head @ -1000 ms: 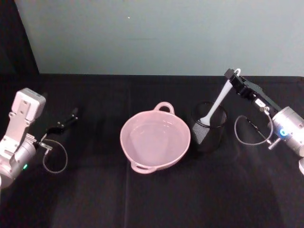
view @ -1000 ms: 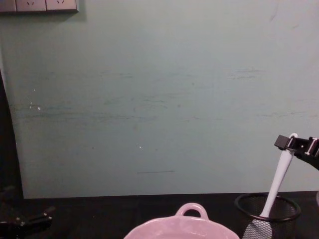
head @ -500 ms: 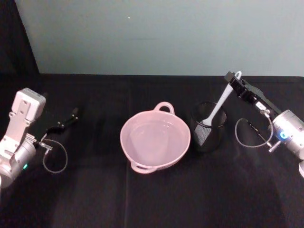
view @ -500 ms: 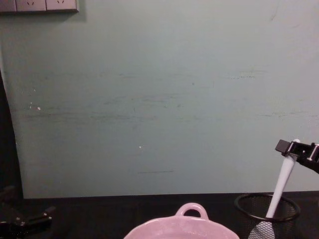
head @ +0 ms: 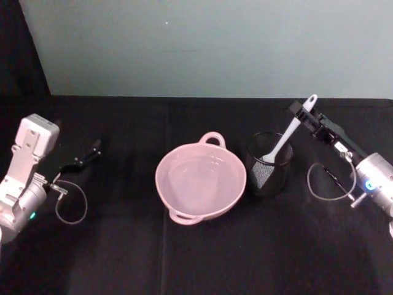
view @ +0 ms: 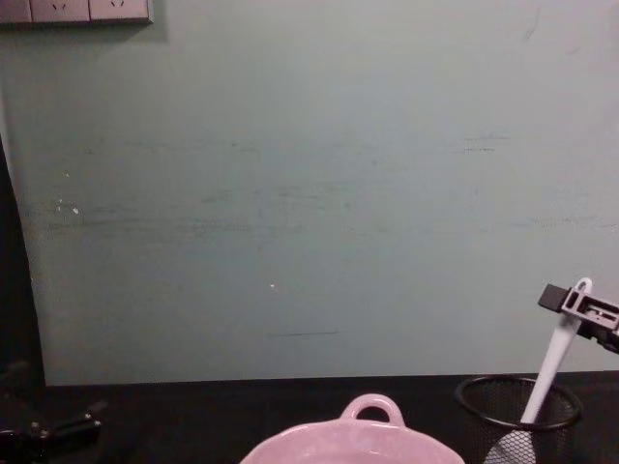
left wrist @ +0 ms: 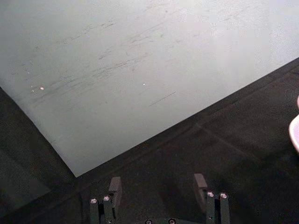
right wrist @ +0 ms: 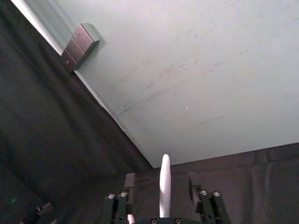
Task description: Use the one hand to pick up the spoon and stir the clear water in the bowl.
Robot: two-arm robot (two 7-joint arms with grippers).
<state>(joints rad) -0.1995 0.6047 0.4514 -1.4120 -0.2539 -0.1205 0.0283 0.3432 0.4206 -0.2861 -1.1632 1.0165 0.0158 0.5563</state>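
Note:
The white spoon [head: 287,134] stands tilted in the black wire-mesh cup [head: 268,175], blade down and handle leaning up to the right. My right gripper [head: 298,110] is open around the upper handle. In the right wrist view the spoon's handle [right wrist: 164,184] rises between the two spread fingers [right wrist: 129,181] with a gap on each side. The pale pink bowl [head: 159,179] sits left of the cup, with clear water [head: 199,179] inside. My left gripper [head: 86,157] rests open at the far left. In the chest view the spoon [view: 553,365] leans out of the cup [view: 484,389].
A black cloth covers the table [head: 196,258], and a pale green wall [head: 209,43] closes off the back. A grey cable loop [head: 328,181] hangs by the right arm. The bowl's loop handle [view: 372,409] shows at the chest view's lower edge.
The right gripper came down and opened, lowering the spoon deeper into the mesh cup. The handle tip now sticks out past the fingertips. The left arm stayed still.

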